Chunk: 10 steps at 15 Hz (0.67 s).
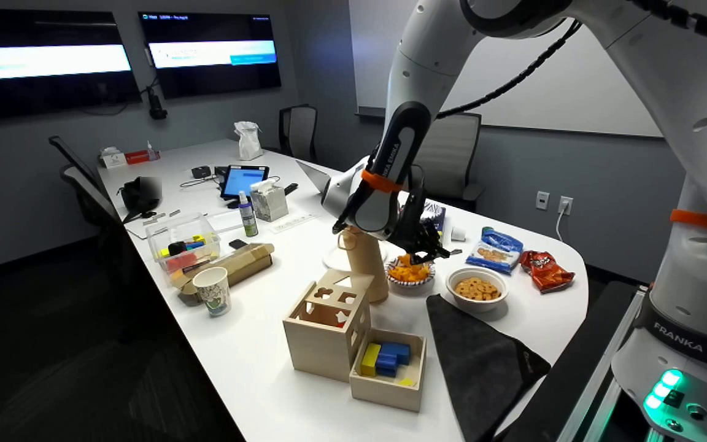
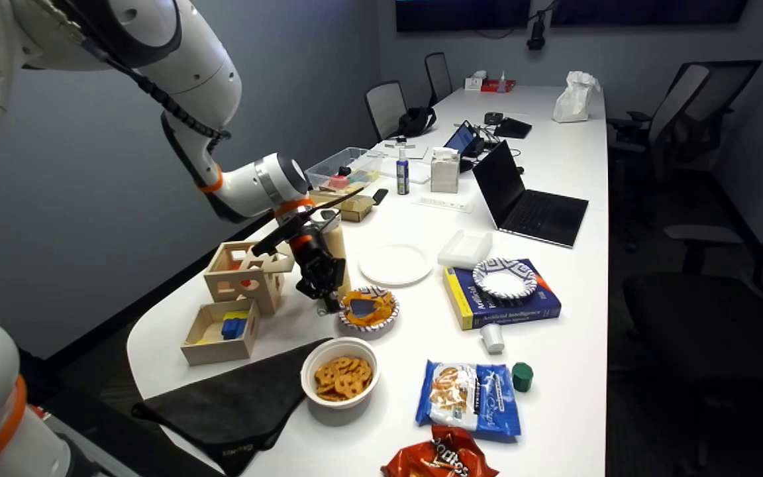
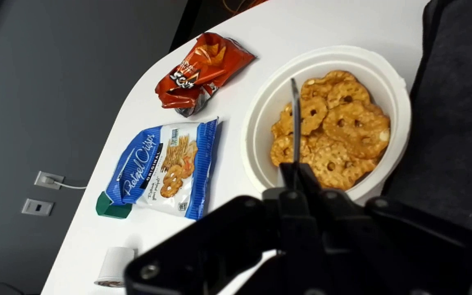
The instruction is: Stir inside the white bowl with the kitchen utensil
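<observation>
- Got the claw [image 3: 296, 180] clamped together on a thin metal utensil [image 3: 296, 119]. Showing edge-on in the wrist view, so can't tell spoon from fork.
- Gripping with a long bare stretch jutting past the claw. Probably on purpose: good for reaching food without burying the claw in it.
- Looking for the white bowl [image 3: 265, 110]? Ahead of the claw and lower down, with pretzel crisps [image 3: 355, 123] inside. Lined up nicely in the wrist view, but seemingly short of the bowl and above it in both exterior views. No stirring yet, at a guess.
- Leaning forward more than straight down, so probably needs sliding ahead, then tipping down for the stir.
- Don't confuse it with the patterned bowl [image 1: 410, 283] of orange chips [image 1: 407, 270], right beside the claw and nearer than the target. Easy to clip by dropping too soon.
- Also near, just behind the claw: a tall tan pitcher [image 1: 367, 270]. Could get knocked by a wide wrist swing.
- Left of the claw's line: the blue pretzel bag [image 3: 158, 168] and, farther ahead, the red chip bag [image 3: 205, 73]. Best side for moving, going by the strip of white table [image 3: 232, 159] between bowl and bags.
- Right of the claw's line: dark cloth [image 3: 457, 123], snug beside the bowl. Touching or not, can't tell. Lying flat, so probably no obstacle.
- Table edge out past the red chip bag, well apart from the bowl. Shouldn't matter for small circles.
- Mind the bowl's rim, though: probably light, likely to skid when pushed from inside.
</observation>
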{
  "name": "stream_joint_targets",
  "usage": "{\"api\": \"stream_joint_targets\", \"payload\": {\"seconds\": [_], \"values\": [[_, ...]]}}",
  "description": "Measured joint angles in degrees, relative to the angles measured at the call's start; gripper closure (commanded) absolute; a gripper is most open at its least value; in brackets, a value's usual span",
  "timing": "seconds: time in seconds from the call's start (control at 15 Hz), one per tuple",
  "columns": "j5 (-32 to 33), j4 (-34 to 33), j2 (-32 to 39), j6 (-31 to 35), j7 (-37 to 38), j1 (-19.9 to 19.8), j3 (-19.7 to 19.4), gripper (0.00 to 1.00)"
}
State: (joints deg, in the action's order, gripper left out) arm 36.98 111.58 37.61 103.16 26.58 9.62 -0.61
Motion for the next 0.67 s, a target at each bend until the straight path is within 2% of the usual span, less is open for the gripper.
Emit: {"api": "stream_joint_targets", "payload": {"seconds": [0.67], "values": [[-1.5,0.3,0.9,-0.1,-5.8,-1.4,-0.6,0.99]]}}
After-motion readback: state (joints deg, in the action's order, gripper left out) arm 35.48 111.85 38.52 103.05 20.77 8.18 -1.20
